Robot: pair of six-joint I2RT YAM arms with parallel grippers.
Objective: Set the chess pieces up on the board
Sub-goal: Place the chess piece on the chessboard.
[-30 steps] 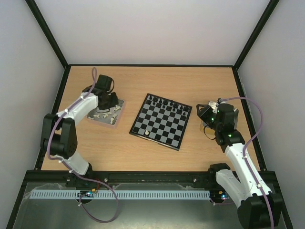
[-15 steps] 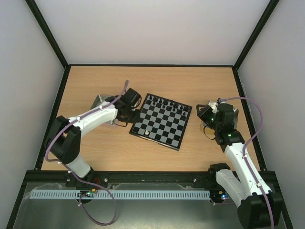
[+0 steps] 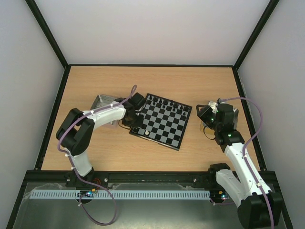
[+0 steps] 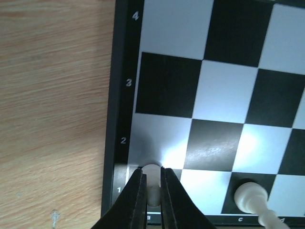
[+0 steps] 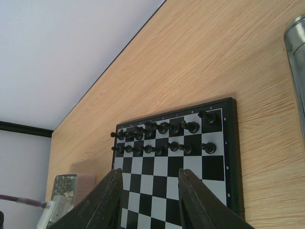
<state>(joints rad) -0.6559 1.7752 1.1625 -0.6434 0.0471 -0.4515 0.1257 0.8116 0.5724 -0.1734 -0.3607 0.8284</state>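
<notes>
The board [image 3: 157,139] lies at mid-table, with black chess pieces [image 3: 167,102] filling its two far rows. My left gripper [image 4: 152,183] is shut on a cream-white piece [image 4: 151,171] over the near-left corner square, beside the 1 and a marks. Whether the piece touches the square I cannot tell. Another white piece [image 4: 250,195] stands two squares to the right on the same row. From above, the left gripper [image 3: 134,123] is at the board's near-left corner. My right gripper [image 5: 150,172] stands open and holds nothing, facing the board [image 5: 230,157] from the right.
A metal tray [image 3: 101,101] sits left of the board, partly behind the left arm. A second metal tray [image 5: 296,43] is beside the right gripper [image 3: 206,116] at the right. Black frame rails edge the table.
My left arm has swung from the left tray across to the board's near-left corner. The right arm has not moved.
</notes>
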